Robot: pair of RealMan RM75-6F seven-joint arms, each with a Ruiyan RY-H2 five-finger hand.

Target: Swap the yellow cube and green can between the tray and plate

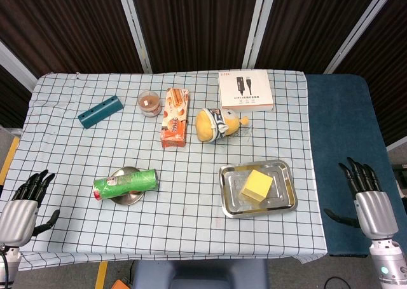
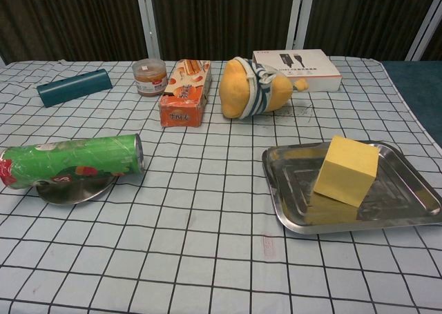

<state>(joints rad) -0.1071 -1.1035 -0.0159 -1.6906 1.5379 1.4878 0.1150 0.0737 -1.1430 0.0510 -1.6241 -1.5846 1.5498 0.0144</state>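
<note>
Both hands (image 1: 25,203) (image 1: 369,197) released, holding nothing, at the table's edges.
Can (image 1: 125,183) lies on plate (image 1: 130,197); cube (image 1: 256,185) sits in tray (image 1: 289,190).

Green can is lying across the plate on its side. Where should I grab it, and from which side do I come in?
Take the green can around its middle, coming down from above with the left robot hand, fingers straddling its round body. It lies on its side across the small plate, both ends overhanging, so the ends are likely awkward to grip. The middle sits over the plate and should lift level.
</note>
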